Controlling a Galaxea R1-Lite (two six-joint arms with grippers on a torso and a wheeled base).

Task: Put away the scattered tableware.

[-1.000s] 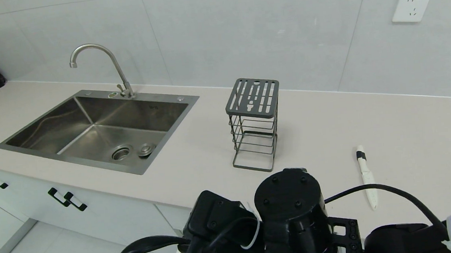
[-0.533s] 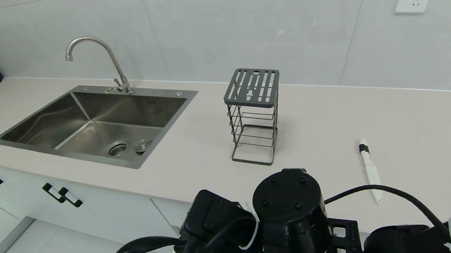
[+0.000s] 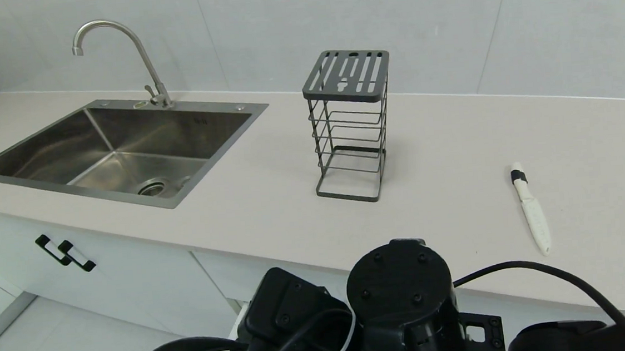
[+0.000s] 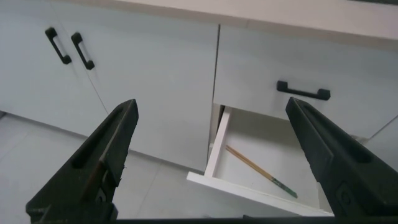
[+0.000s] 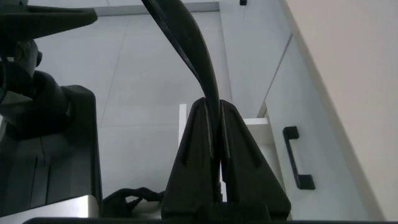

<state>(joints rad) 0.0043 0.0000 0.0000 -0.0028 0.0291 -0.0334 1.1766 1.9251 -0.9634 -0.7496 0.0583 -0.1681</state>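
Between the right fingers (image 5: 194, 146) sits the black spoon (image 5: 189, 43).

no legible text, no readable labels

Our left gripper (image 4: 210, 106) hangs out in front of the open drawer (image 4: 249, 191) and a little above it. Its two dark fingers (image 4: 112, 143) are spread wide, nothing is between them, and they are aimed at the drawer's mouth. Our right gripper (image 5: 216, 109) is poised over the same drawer, jaws pressed tight on the handle of a black spoon (image 5: 186, 50), whose bowl juts past the fingertips toward our left of the drawer.
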